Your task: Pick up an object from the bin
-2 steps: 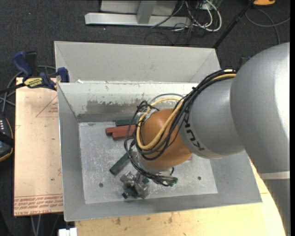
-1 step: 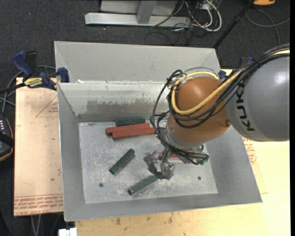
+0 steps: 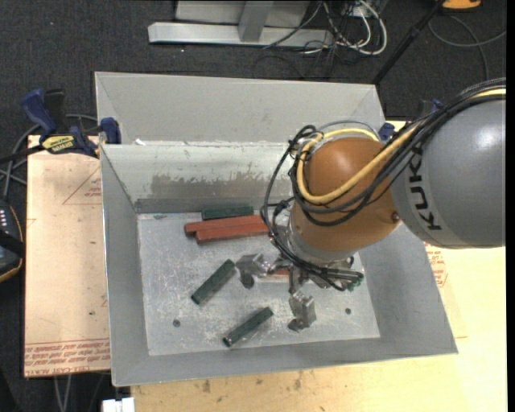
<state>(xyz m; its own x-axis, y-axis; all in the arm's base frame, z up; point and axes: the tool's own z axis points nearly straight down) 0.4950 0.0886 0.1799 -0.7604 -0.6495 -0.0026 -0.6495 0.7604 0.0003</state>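
Dark floor and loose cables (image 3: pixel 354 24) lie behind the rig. Grey metal bin (image 3: pixel 121 241), sloped walls, scuffed bottom. Arm (image 3: pixel 467 185) comes in from the right, and its orange cover (image 3: pixel 346 193) hangs over the bin's right-centre. Below the cover I see the pincer (image 3: pixel 273 291) low over the bin bottom, spread wide, with a bit of a red-brown bar showing between its fingers. One finger (image 3: pixel 248 269) points toward the view's left, the other toward the front wall.

Red-brown bar (image 3: pixel 228 229) lies near the back wall, with a rear green block (image 3: pixel 227 213) just behind it. Middle green block (image 3: pixel 213 282), lying at a slant, has its upper end just beside the left-pointing finger. Front green block (image 3: pixel 248 326) lies near the front wall, left of the other finger. One dark speck (image 3: pixel 175 324) sits at front left.
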